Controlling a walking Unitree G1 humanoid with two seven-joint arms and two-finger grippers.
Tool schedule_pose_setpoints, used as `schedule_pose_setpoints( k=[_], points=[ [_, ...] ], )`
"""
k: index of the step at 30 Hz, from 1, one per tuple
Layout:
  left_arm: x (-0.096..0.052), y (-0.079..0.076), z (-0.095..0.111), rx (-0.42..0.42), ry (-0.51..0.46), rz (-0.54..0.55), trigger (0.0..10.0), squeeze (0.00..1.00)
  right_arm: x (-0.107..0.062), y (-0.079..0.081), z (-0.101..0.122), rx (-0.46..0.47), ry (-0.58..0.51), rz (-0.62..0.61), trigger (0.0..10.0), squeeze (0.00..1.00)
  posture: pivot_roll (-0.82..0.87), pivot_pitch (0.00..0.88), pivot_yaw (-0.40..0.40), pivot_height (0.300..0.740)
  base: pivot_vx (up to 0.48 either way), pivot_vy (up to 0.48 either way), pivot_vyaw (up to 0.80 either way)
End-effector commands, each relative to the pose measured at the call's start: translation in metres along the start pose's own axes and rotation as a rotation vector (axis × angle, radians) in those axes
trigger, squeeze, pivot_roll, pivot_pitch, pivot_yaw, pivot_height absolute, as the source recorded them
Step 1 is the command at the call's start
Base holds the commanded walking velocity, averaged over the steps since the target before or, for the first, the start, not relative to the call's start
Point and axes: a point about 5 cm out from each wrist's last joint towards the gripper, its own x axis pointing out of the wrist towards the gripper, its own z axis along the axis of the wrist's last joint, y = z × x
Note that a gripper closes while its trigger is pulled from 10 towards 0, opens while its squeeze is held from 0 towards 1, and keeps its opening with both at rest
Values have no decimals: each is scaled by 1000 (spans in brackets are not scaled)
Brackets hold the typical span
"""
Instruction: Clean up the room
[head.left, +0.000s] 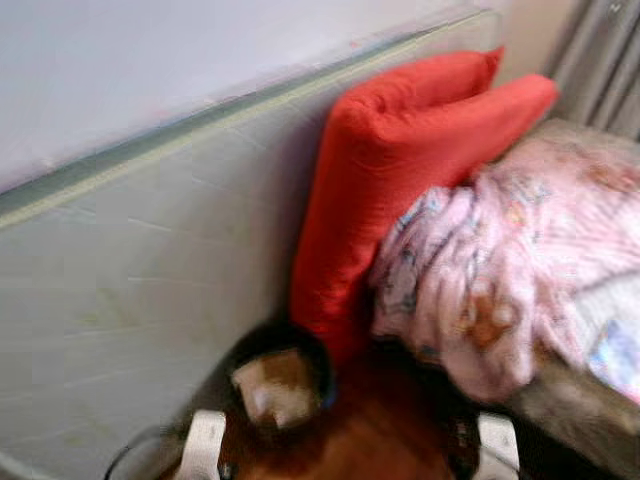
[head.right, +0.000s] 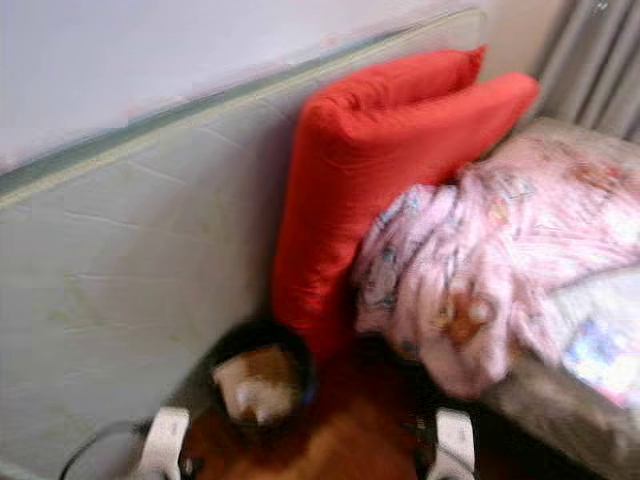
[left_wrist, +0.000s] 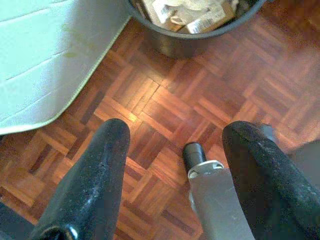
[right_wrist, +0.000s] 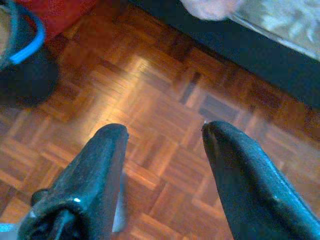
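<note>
Both grippers hung low over the parquet floor (left_wrist: 165, 115), the left gripper (left_wrist: 175, 145) and the right gripper (right_wrist: 165, 135) each with fingers spread apart and nothing between them. Near the left gripper stood a dark waste bin (head.left: 280, 375), holding crumpled paper and cardboard scraps (left_wrist: 187, 12). Just beside the bin, a pale mattress (head.left: 130, 300) leaned upright against the wall. A red cushion (head.left: 400, 170) rose behind the bin, and a pink patterned blanket (head.left: 500, 270) lay heaped against it on the bed.
</note>
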Motion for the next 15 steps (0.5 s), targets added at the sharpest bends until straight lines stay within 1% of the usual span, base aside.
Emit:
schedule_pose_setpoints(
  k=[1, 4, 12, 15],
  points=[
    [0, -3, -4, 2, 19, -6, 10000, 0, 1, -1, 6, 18, -27, -5, 10000, 0, -53, 0, -20, 740, 0, -319, 0],
    [0, -3, -4, 0, 19, -6, 10000, 0, 1, -1, 6, 0, -26, -1, 10000, 0, -52, 0, -21, 740, 0, -315, 0],
    [0, -2, -3, -5, 17, -5, 10000, 0, 1, 0, 9, 12, -44, -5, 10000, 0, -48, 0, -22, 740, 0, -317, 0],
    [0, -2, -3, -6, 16, -4, 10000, 0, 1, -3, 8, 8, -39, -22, 10000, 0, -48, 0, -23, 740, 0, -315, -696]
  ],
)
